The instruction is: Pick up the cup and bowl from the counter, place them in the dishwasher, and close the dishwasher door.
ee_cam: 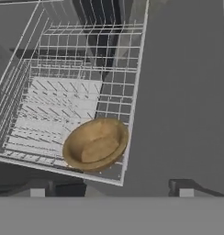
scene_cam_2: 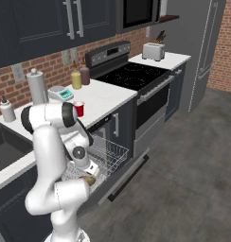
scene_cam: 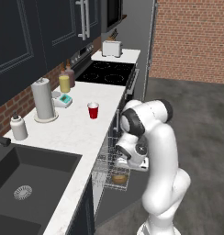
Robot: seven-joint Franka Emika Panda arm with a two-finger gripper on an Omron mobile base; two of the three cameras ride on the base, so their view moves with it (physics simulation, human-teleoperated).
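Note:
The tan-brown bowl [ee_cam: 96, 144] lies in the near right corner of the white wire rack [ee_cam: 63, 101] of the dishwasher, also seen as bowl [scene_cam: 119, 178] and bowl [scene_cam_2: 89, 180]. My gripper [ee_cam: 111, 192] hangs just above it, open, its fingertips [ee_cam: 38, 192] wide apart and off the bowl. From the base views the gripper [scene_cam: 123, 167] is low over the pulled-out rack [scene_cam: 103, 165]. The red cup [scene_cam: 93, 110] stands upright on the white counter [scene_cam: 77, 135], cup [scene_cam_2: 79, 108] behind my arm. The dishwasher door [scene_cam_2: 124, 179] lies folded down, open.
On the counter stand a paper-towel roll [scene_cam: 43, 98], a yellow bottle [scene_cam: 64, 83], a small scale [scene_cam: 64, 100] and a white soap bottle [scene_cam: 18, 127]. The black sink [scene_cam: 22, 183] is at the near left. A black stove [scene_cam: 107, 71] and a toaster [scene_cam: 112, 48] lie farther along.

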